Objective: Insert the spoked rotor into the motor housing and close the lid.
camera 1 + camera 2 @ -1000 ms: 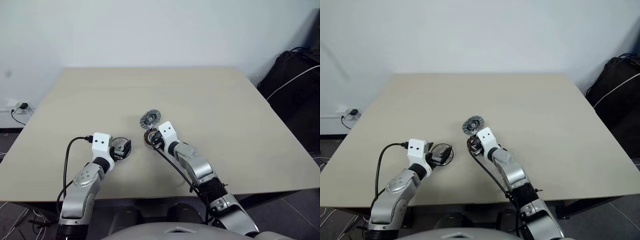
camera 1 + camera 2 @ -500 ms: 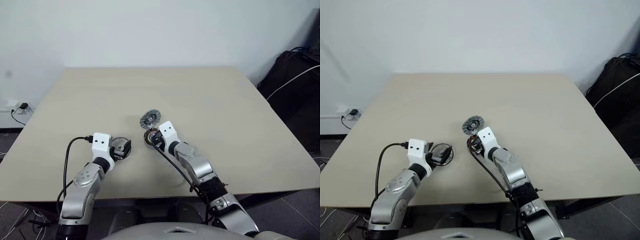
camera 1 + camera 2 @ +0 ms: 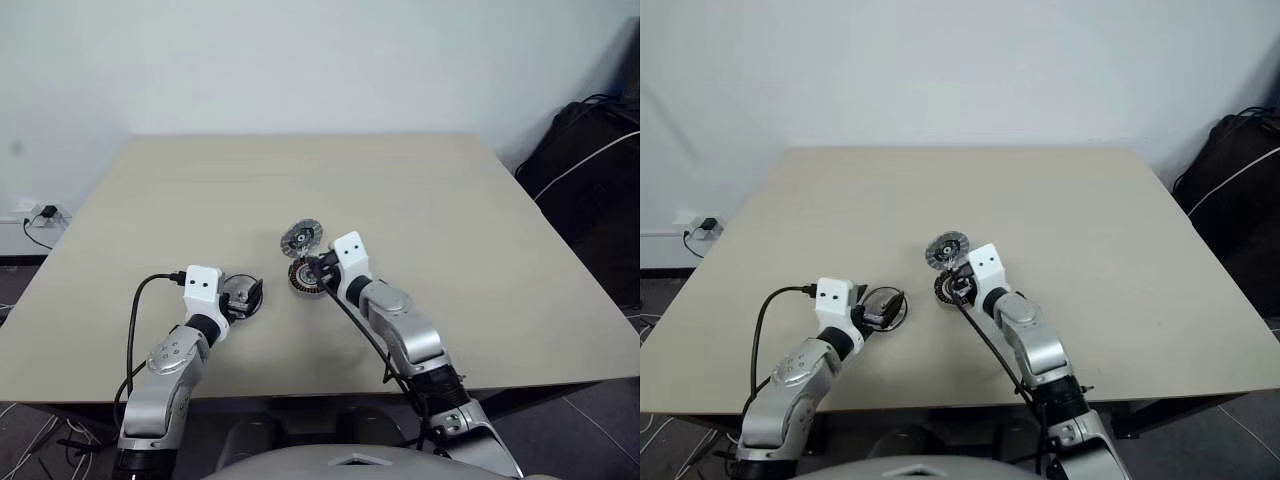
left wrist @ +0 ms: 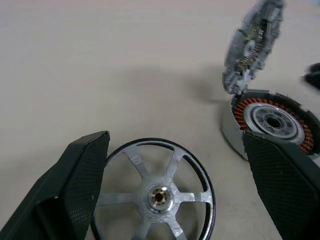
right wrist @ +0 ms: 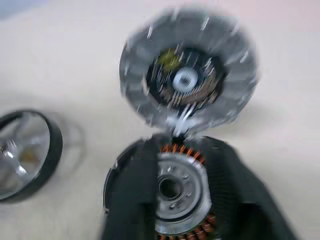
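Now that the right gripper (image 3: 319, 269) has risen a little, the motor housing (image 3: 302, 278) shows windings-up mid-worktop, lid (image 3: 300, 238) just beyond; can't tell its jaws. Left gripper (image 4: 177, 150) jaws sit apart around the spoked rotor (image 4: 159, 195), so insertion's still pending.

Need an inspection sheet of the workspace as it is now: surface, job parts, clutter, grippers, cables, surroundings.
Surface: beige table, bare apart from the parts.
Job's things: spoked rotor lies flat, not inserted; motor housing open, windings exposed; lid stands up at the housing's edge.
Clutter: nothing seen.
Grippers: left gripper open, straddling the rotor; right gripper at the housing.
Cables: black cable loops off the left arm.
Surroundings: white wall; dark bag; wall socket.
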